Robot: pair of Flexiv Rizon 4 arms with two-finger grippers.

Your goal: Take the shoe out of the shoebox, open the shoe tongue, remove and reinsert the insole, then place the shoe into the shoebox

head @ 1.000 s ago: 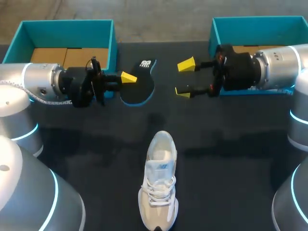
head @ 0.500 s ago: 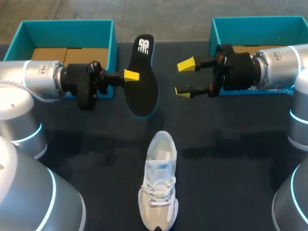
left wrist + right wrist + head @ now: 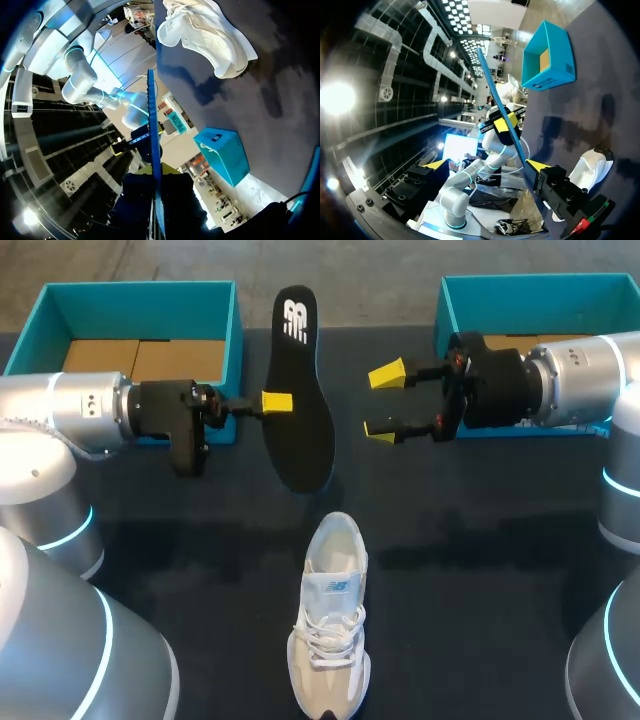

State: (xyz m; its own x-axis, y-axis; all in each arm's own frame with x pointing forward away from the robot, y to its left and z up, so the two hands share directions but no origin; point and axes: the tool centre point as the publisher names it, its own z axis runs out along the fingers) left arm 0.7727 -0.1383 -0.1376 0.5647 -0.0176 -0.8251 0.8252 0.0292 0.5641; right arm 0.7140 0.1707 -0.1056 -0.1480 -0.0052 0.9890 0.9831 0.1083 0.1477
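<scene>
Table [image 3: 480, 540]: we are working above its far middle.
Left shoebox [image 3: 140, 288], right shoebox [image 3: 540, 282]: sitting at the far corners.
Shoe [image 3: 330, 630]: lying near the front edge, nothing between it and the insole.
Insole [image 3: 300, 390]: hanging above the table; our left gripper [image 3: 275, 402] is pinching its edge, likely for reinsertion.
Right gripper [image 3: 384, 403]: waiting beside it, jaws wide, empty.

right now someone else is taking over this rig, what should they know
Left pincer: shut on the black blue-edged insole, held above the dark table.
Right pincer: open, empty, facing the insole.
White lace-up sneaker: on the table's near side, outside the left teal shoebox and right teal shoebox.
Done: sneaker out, insole removed.
Left: reinsert insole, put sneaker into a shoebox.
</scene>
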